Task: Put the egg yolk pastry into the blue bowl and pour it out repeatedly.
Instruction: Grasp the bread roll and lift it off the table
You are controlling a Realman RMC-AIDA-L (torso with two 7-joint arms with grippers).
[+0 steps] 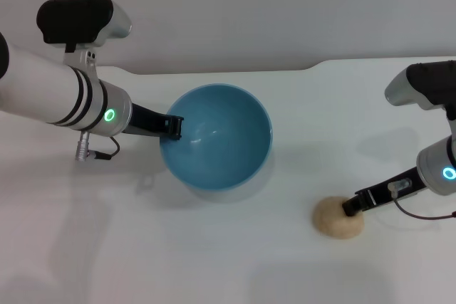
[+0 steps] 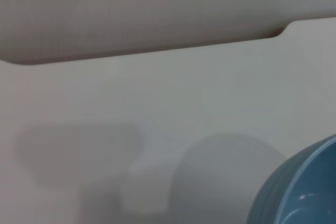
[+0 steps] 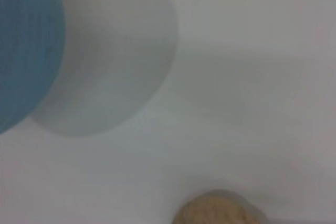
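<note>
The blue bowl [image 1: 217,137] is held off the white table by its left rim and tilted, with its empty glossy inside facing up toward the head camera. Its shadow lies on the table beneath. My left gripper [image 1: 173,127] is shut on that rim. The bowl also shows in the left wrist view [image 2: 294,192] and the right wrist view [image 3: 26,45]. The egg yolk pastry [image 1: 335,217] lies on the table at the front right and also shows in the right wrist view [image 3: 218,209]. My right gripper [image 1: 352,208] is at the pastry's right edge, closing on it.
The white table [image 1: 235,261] has a notched far edge at the back right [image 1: 317,67], with a grey wall behind it. A loose cable [image 1: 100,154] hangs under my left wrist.
</note>
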